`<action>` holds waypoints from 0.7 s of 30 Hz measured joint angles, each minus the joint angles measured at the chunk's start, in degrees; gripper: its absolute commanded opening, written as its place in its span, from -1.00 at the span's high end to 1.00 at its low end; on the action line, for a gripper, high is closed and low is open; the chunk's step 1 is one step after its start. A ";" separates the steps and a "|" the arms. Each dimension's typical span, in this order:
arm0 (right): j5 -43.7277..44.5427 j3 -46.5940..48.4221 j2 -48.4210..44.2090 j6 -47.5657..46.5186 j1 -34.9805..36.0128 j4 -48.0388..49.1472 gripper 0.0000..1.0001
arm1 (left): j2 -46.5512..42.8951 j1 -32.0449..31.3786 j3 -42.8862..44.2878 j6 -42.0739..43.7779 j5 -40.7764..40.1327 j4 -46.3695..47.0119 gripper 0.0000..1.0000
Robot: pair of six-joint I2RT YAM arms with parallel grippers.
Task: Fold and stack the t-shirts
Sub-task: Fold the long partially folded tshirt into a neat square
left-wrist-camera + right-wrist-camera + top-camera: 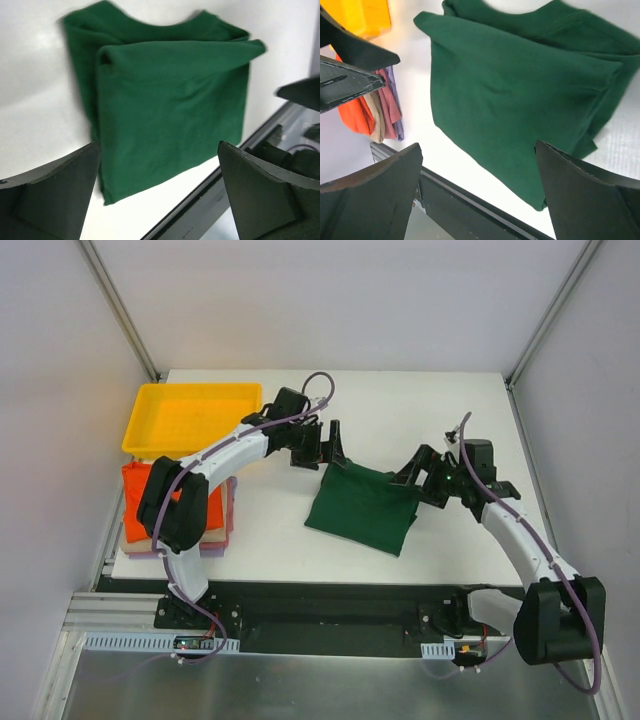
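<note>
dark green soft-cloth t-shirt (362, 508), folded into a rough rectangle of several layers, lying flat near the middle of the white table (400, 405), a little toward the right side. light and limp by the look of it, with no stiffness to keep a shape; layers likely to slide over one another and sag open if lifted by a single corner. top layer slightly askew over the one beneath, neckline showing along one edge. best taken, judging from here, at two corners of one edge, pinching through every layer at once; a grip on the top layer alone likely to undo the fold. poised at its far-left corner, left gripper (318, 448), fingers spread wide, nothing between them, clear of the cloth. just beside its right edge, right gripper (424, 480), likewise wide apart and holding nothing. well apart at the table's left edge, a stack of folded t-shirts (135, 510): bright orange shirt (352, 117) on top, beige shirt (376, 125) and pale pink-lilac shirt (392, 107) peeking out below. behind that stack, a shallow yellow plastic tray (150, 400), no part of the job. green one apparently next for the pile.
</note>
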 measured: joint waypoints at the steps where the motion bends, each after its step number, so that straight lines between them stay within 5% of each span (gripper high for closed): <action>1: -0.59 -0.17 0.48 0.33 0.96 0.61 -0.92 | 0.04 -0.15 0.00 -0.35 2.12 1.57 -0.98; 11: 0.55 2.10 13.64 0.44 1.81 4.52 -0.92 | 12.48 -1.03 9.97 -3.72 10.40 6.60 -0.98; 21: 5.18 9.09 28.55 -2.82 1.01 7.04 -0.92 | 24.52 -0.98 17.70 -7.67 7.15 7.04 -0.98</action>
